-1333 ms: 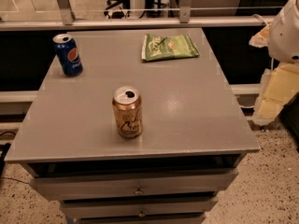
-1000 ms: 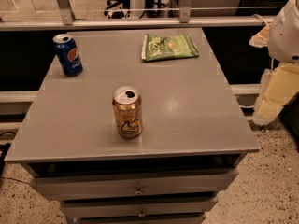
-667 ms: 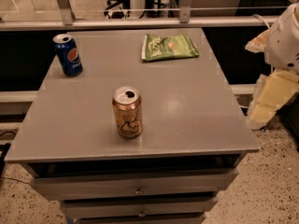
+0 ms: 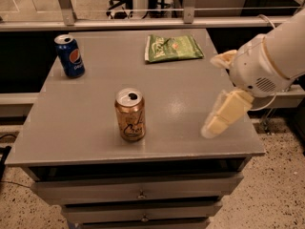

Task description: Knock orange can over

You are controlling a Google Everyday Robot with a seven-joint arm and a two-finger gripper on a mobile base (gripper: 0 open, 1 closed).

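Observation:
The orange can stands upright on the grey tabletop, near the front and left of centre. It has an orange-gold body with dark script and a silver top with an open pull-tab hole. My gripper is over the table's right side, well to the right of the can and not touching it. Its two cream fingers are spread apart and empty. The white arm reaches in from the right edge of the view.
A blue Pepsi can stands upright at the back left. A green snack bag lies flat at the back centre. The table is a drawer cabinet. A railing runs behind it.
The arm and gripper have moved left, from beside the table's right edge to above its right side. The orange can, the Pepsi can and the bag have not moved.

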